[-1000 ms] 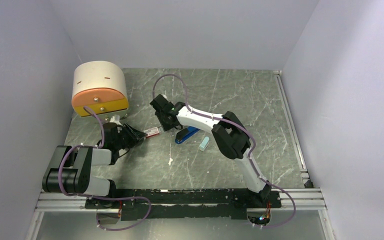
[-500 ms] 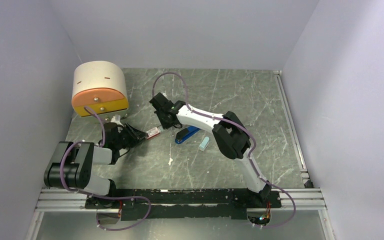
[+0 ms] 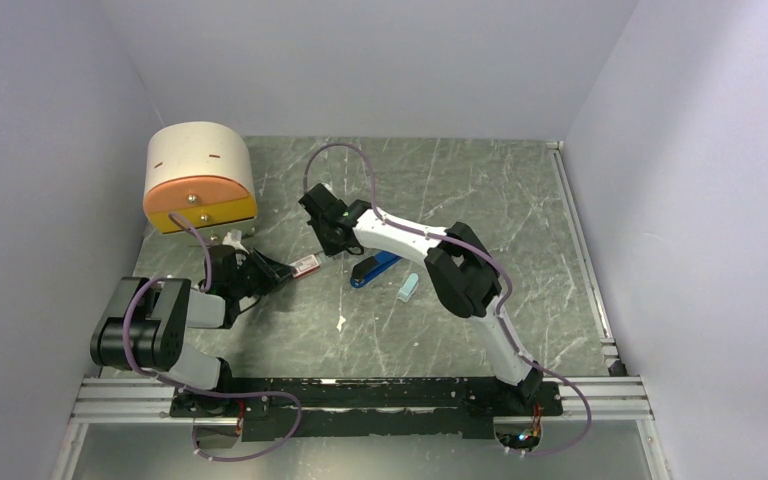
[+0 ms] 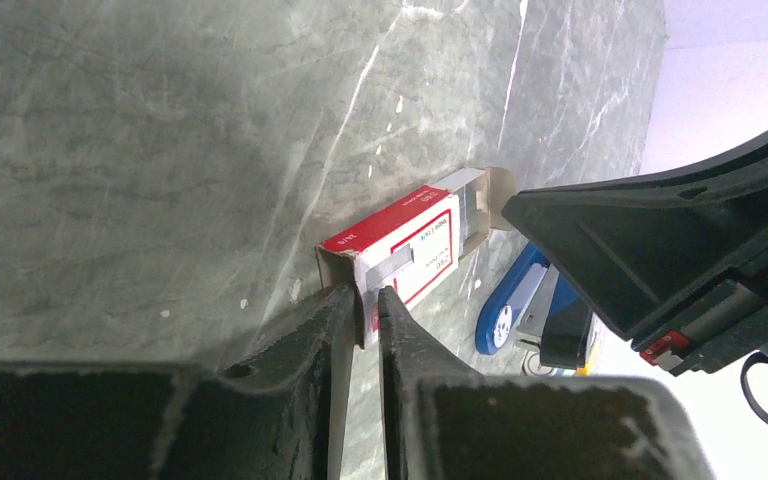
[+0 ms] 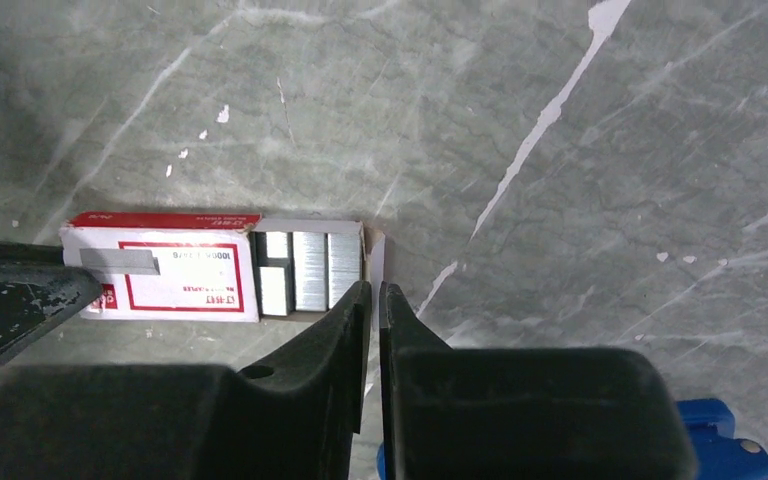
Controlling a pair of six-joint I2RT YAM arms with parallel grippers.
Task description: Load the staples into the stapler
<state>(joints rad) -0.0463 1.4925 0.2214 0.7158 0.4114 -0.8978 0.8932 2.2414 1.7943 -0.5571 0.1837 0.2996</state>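
Observation:
The staples point(image 5: 310, 270) show as grey ribbed strips in the tray that is slid partly out of the red-and-white box point(image 5: 175, 265). The box point(image 3: 305, 264) lies on the table between both grippers. My left gripper point(image 4: 363, 305) is shut on the box's point(image 4: 405, 245) near end. My right gripper point(image 5: 374, 290) sits at the tray's open end, its jaws nearly together with the tray's pale end flap point(image 5: 375, 252) between the tips. The blue stapler point(image 3: 373, 268) lies just right of the box, under the right arm, and is untouched.
A cream and orange block point(image 3: 198, 178) stands at the back left, close behind the left gripper point(image 3: 282, 272). A small pale-blue piece point(image 3: 407, 288) lies right of the stapler point(image 4: 508, 300). Walls close in the table on three sides.
The left jaws have narrowed onto the box's end. The right jaws closed at the tray's end flap. Box and arms have barely shifted.

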